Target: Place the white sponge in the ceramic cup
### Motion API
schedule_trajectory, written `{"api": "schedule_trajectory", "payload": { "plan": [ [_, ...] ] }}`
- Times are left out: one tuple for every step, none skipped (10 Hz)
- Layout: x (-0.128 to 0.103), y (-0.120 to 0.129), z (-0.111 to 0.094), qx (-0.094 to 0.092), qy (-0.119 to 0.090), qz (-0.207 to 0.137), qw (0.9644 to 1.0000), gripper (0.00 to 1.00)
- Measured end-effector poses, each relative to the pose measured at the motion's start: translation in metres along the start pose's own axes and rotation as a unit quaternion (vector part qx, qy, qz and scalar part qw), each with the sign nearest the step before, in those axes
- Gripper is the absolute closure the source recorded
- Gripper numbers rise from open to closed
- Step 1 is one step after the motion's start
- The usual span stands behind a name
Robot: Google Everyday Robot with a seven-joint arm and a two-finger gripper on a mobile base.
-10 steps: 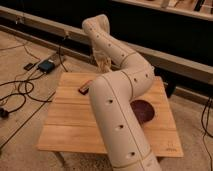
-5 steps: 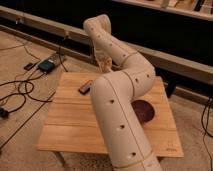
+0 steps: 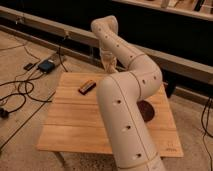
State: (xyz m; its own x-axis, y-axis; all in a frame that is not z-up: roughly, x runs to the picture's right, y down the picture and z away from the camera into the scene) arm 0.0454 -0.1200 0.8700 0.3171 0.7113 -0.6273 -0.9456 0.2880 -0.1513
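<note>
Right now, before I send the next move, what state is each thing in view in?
gripper: above the table's far part, partly behind the arm.
arm: folded over the table, blocking its middle.
dark brown block: lying flat on the table, far left part, untouched.
purple bowl: on the table, half hidden by the arm.
wooden table: upright.
white sponge, ceramic cup: not visible.

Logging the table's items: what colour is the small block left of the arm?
Dark brown block, camera view; the hand hangs behind the arm.
</note>
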Motion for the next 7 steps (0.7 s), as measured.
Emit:
{"api": "schedule_trajectory", "payload": {
  "plan": [
    [-0.003, -0.005, 0.002, -0.008, -0.011, -0.004, 0.9999, 1.00],
    [-0.005, -0.009, 0.003, -0.011, -0.019, -0.006, 0.9997, 1.00],
    [-0.006, -0.013, 0.005, -0.012, -0.024, -0.006, 0.9996, 1.00],
    [-0.009, -0.020, 0.007, -0.012, -0.033, -0.005, 0.9994, 1.00],
    [-0.010, -0.025, 0.009, -0.012, -0.041, -0.004, 0.9991, 1.00],
    [-0.012, -0.028, 0.010, -0.014, -0.047, -0.004, 0.9988, 1.00],
    [-0.014, -0.030, 0.013, -0.017, -0.054, -0.005, 0.9984, 1.00]
  ]
}}
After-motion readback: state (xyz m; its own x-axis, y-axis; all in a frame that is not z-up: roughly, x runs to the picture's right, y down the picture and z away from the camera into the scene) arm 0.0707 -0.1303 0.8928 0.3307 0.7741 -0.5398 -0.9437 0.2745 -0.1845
